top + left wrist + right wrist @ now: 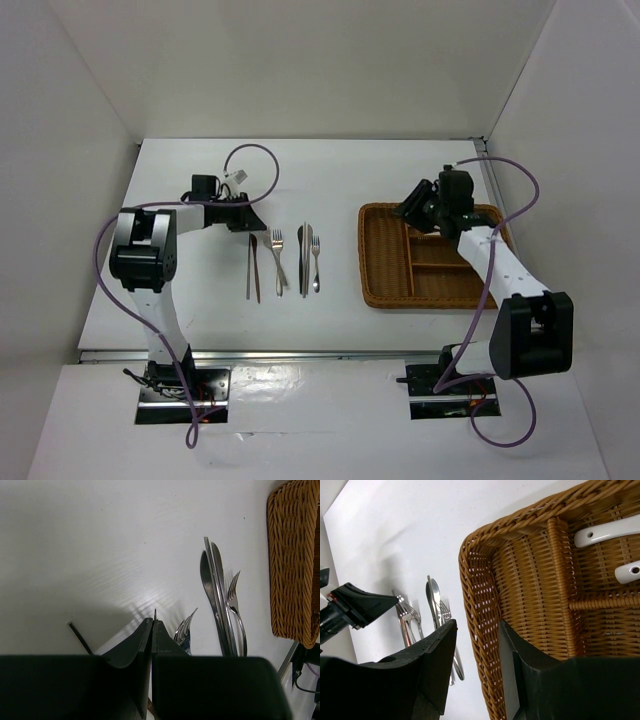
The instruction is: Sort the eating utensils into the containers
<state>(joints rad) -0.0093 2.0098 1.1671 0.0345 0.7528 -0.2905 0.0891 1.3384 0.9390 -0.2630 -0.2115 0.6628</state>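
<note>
Silver utensils lie in a row on the white table: two thin brown chopsticks [252, 268], a fork [277, 258], a knife with a spoon [305, 258] and a second fork [316, 262]. My left gripper [254, 222] is at the chopsticks' far ends. In the left wrist view it [152, 622] is shut, with a thin fork tine [155, 613] poking out between the fingers. The brown wicker tray [385, 262] is on the right. My right gripper [408, 212] is open and empty. In the right wrist view it [477, 627] straddles the tray's left wall [482, 605].
Two white soup spoon handles [605, 530] lie in a far compartment of the tray, past a wicker divider [562, 580]. A chopstick [80, 637] lies left of my left fingers. White walls enclose the table on three sides.
</note>
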